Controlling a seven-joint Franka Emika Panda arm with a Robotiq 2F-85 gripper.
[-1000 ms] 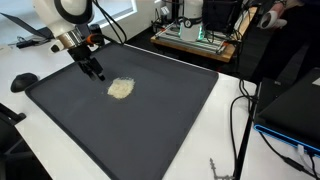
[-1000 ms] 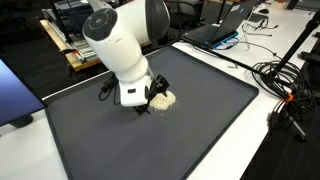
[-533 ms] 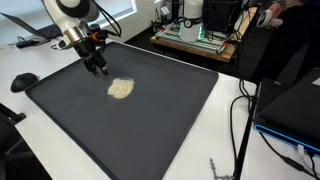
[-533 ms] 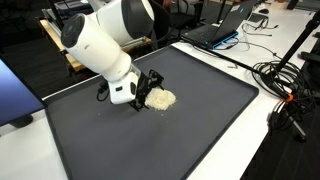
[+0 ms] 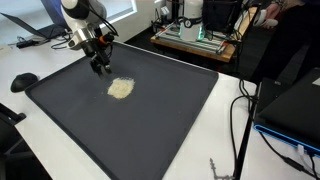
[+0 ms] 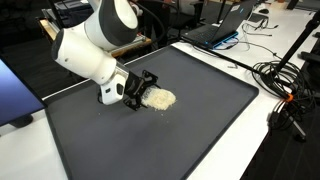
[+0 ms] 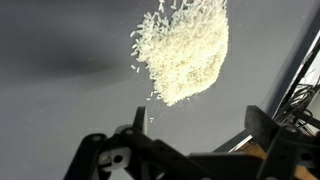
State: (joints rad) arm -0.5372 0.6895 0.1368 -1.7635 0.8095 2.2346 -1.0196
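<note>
Gripper [image 5: 100,68], jaws apart and empty, drawn back from rice pile [image 5: 121,89] on dark mat [image 5: 150,130]; pile unmoved.

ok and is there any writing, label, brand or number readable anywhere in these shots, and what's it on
No text can be read in any view.
The gripper, the pile of rice and the dark mat show no print, label or number.
The electronics on the back desk and the laptop are too small and blurred to tell whether they carry any writing.
</note>
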